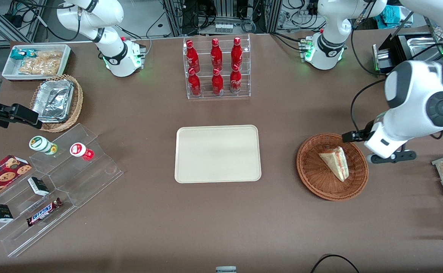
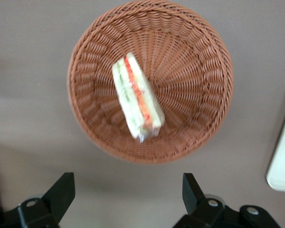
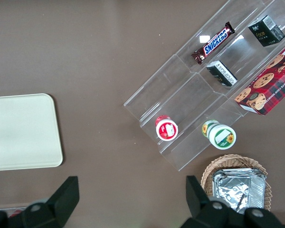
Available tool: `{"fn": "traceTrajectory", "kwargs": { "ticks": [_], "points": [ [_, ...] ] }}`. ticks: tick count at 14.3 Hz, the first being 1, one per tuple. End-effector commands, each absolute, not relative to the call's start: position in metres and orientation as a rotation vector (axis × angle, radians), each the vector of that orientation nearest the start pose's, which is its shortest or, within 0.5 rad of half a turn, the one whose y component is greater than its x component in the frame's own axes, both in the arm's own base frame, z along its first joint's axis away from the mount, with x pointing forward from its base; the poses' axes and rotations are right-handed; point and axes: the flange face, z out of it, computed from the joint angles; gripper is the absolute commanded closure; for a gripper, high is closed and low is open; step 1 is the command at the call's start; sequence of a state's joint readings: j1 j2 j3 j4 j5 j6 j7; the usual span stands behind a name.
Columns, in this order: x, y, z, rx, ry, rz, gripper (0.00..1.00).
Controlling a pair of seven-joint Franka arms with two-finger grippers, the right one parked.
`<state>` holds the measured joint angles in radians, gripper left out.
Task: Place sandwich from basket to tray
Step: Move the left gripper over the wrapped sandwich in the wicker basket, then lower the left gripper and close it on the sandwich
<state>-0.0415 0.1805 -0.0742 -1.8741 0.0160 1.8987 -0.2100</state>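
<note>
Hand, fingers spread, hovers above the basket. Sandwich is likely light, soft, slippery-wrapped: pinch gently across bread faces.

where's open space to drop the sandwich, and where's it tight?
Tray is entirely bare. Open tabletop lies between tray and basket, where the sandwich lies. Open gripper hovers over the basket's edge. Crowded: acrylic snack stand, toward the parked arm's end.
</note>
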Motion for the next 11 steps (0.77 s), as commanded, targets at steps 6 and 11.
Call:
{"fn": "traceTrajectory", "kwargs": {
  "ticks": [6,11],
  "points": [
    [0.566,-0.066,0.310,-3.019,-0.736,0.094,0.00],
    [0.566,-0.062,0.268,-3.006,-0.886,0.057,0.00]
  ]
}}
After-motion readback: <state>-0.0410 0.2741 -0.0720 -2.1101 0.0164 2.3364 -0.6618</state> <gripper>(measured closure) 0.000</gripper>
